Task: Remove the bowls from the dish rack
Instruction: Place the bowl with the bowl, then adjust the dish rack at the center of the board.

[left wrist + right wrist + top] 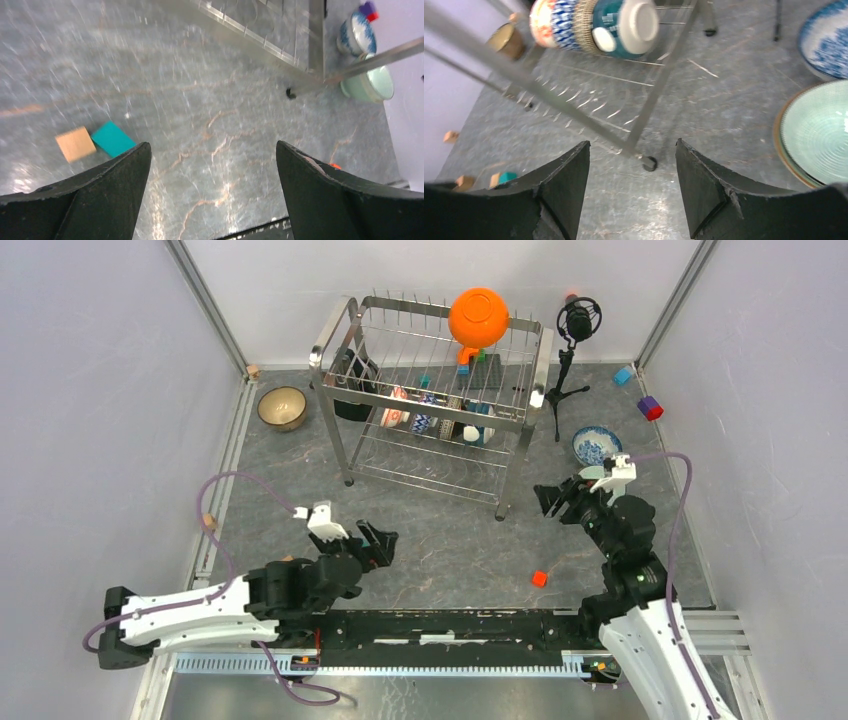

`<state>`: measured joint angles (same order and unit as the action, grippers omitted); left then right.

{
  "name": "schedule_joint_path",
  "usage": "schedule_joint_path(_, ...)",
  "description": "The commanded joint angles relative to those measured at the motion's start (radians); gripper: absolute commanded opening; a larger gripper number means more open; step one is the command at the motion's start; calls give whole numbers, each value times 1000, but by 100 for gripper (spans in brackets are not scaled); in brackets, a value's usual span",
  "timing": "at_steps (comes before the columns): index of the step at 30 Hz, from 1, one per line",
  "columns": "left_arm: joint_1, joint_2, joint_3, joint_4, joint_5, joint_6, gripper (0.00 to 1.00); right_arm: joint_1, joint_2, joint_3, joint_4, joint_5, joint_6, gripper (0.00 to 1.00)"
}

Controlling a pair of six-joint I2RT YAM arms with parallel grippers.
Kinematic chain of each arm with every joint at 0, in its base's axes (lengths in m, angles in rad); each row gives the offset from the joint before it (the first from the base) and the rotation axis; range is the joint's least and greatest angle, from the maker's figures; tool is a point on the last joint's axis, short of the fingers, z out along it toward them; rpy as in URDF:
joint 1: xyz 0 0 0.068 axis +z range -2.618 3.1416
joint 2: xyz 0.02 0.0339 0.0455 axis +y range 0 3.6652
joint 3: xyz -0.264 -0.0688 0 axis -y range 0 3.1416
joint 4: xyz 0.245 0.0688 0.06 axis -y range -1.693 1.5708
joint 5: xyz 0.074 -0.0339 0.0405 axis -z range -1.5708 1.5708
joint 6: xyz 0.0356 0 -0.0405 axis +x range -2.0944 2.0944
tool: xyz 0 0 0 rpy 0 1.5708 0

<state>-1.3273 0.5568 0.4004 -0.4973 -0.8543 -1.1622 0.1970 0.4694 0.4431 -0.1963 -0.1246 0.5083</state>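
Observation:
The steel dish rack (329, 340) stands at the back centre. An orange bowl (478, 317) rests on its top tier, and several patterned bowls (425, 412) stand on edge in a row below it. That same row of patterned bowls (594, 20) shows in the right wrist view. A brown-gold bowl (282, 407) sits on the table left of the rack, and a blue-and-white bowl (597, 445) right of it. A pale green bowl (819, 132) lies beside my right gripper (632, 147), which is open and empty near the rack's front right leg (651, 107). My left gripper (385, 538) hangs open over bare table.
A black microphone stand (575, 325) stands right of the rack. Small blocks lie about: a red one (540, 578) in front, a blue one (623, 375) and a purple one (650, 407) at the back right, a teal one (112, 138) and a tan one (75, 143) by the left gripper.

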Motion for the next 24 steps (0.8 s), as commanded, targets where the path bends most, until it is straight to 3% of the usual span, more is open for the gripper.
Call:
schedule_joint_path(1, -3, -43, 135, -108, -233, 213, 99, 49, -82, -22, 124, -127, -74, 71)
schedule_joint_path(4, -3, -57, 182, -67, -341, 412, 100, 73, -115, -60, 188, -193, -93, 75)
schedule_joint_path(7, -2, -72, 170, 125, -361, 741, 100, 80, -121, -115, 272, -264, -91, 78)
schedule_joint_path(10, 7, -69, 155, 245, -349, 837, 100, 82, -118, -148, 303, -299, -107, 80)
schedule_joint_path(16, 179, 5, 175, 244, -244, 750, 100, 104, -117, -195, 396, -285, -105, 83)
schedule_joint_path(20, 374, 80, 179, 240, -37, 619, 100, 113, -106, -255, 538, -303, -52, 83)
schedule_joint_path(24, 464, 141, 175, 270, 110, 514, 100, 114, -77, -273, 559, -341, -63, 84)
